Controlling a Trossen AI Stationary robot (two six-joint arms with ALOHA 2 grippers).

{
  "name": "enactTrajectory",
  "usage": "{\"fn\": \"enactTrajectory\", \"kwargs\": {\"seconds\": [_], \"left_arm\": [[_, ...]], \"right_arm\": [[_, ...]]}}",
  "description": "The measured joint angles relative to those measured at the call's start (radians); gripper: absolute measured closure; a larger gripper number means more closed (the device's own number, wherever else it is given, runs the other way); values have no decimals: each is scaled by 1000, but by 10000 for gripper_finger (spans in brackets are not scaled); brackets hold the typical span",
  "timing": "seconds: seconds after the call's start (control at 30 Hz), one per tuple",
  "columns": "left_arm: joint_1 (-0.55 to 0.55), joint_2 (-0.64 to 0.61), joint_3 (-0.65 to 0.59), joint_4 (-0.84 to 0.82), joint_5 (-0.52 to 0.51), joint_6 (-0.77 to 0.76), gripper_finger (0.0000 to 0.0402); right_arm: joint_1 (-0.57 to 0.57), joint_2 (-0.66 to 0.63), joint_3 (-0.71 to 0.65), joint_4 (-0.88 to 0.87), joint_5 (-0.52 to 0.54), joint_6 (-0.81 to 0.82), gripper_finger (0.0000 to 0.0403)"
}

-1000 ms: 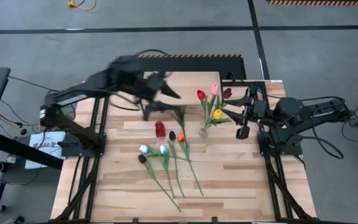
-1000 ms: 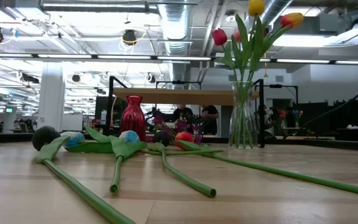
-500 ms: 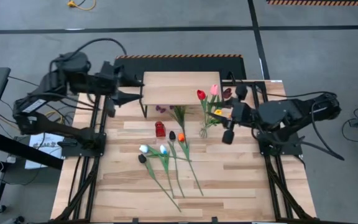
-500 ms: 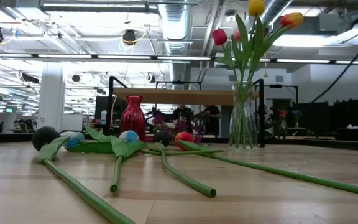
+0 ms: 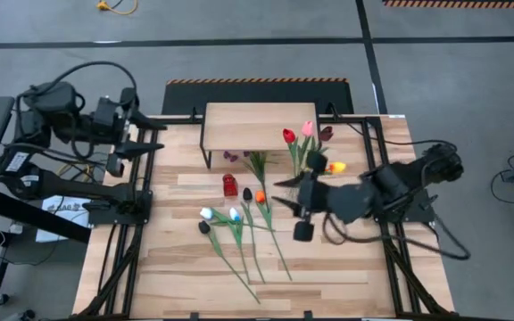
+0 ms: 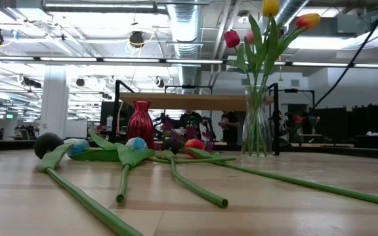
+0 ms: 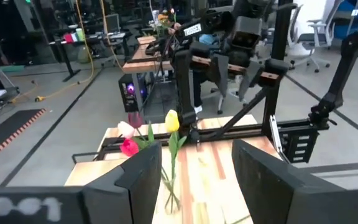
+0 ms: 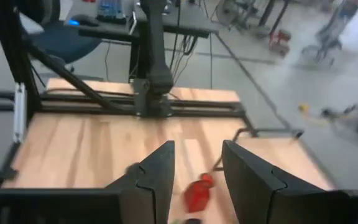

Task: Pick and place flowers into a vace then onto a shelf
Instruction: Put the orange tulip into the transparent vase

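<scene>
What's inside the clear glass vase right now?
The clear glass vase holds several green-stemmed tulips: a yellow head, a red one and an orange one show clearly. A pink head is mostly hidden behind the leaves, so an exact count is uncertain.

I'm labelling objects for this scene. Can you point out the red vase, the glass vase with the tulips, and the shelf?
Red vase (image 6: 140,123), low view, on the middle of its body.
Glass vase (image 6: 257,124), low view, on its clear wall.
Shelf (image 5: 257,125), high view, on its bare wooden top.
</scene>
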Motion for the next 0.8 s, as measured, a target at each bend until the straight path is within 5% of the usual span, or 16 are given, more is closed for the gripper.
{"fn": "enactTrajectory", "kwargs": {"seconds": [0.23, 0.8], "left_arm": [[0, -51, 0, -79, -40, -1, 215], [0, -96, 0, -189, -66, 5, 215]], "right_arm": [[7, 112, 24, 19, -7, 212, 278], [78, 341, 25, 227, 0, 237, 278]]}}
